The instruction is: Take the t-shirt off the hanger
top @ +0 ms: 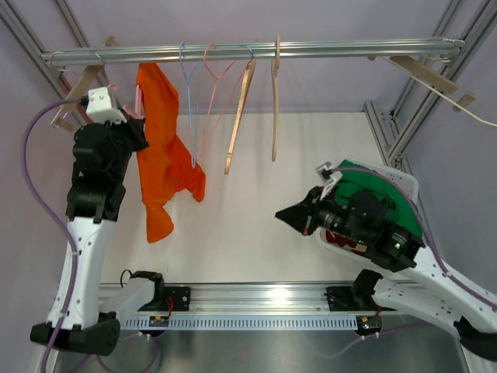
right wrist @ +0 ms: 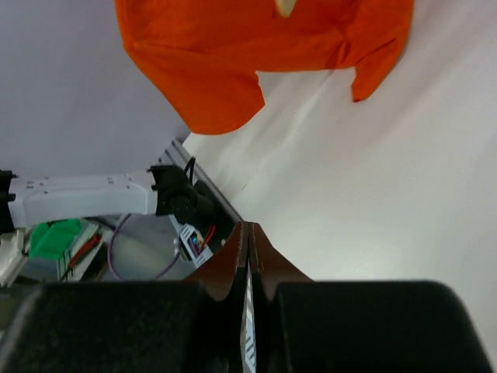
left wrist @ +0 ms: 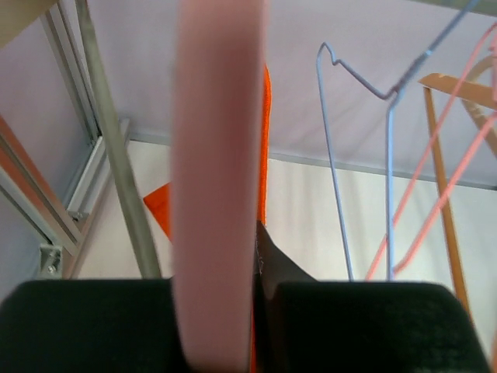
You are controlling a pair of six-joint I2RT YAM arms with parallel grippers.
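Left end effector (left wrist: 221, 311) clamps pink hanger (left wrist: 217, 140) — orange t-shirt (top: 159, 155) draped alongside.

Overhead looks down — wrist views, close, share the t-shirt (right wrist: 256, 47).

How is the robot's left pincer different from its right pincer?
The left pincer is raised up beside the rail; the right pincer is somewhat lower, well above the table. The left pincer is closed on the pink hanger carrying the orange t-shirt; the right pincer is closed on nothing. The left pincer is next to the t-shirt; the right pincer is well away from it. Both have their jaws shut.
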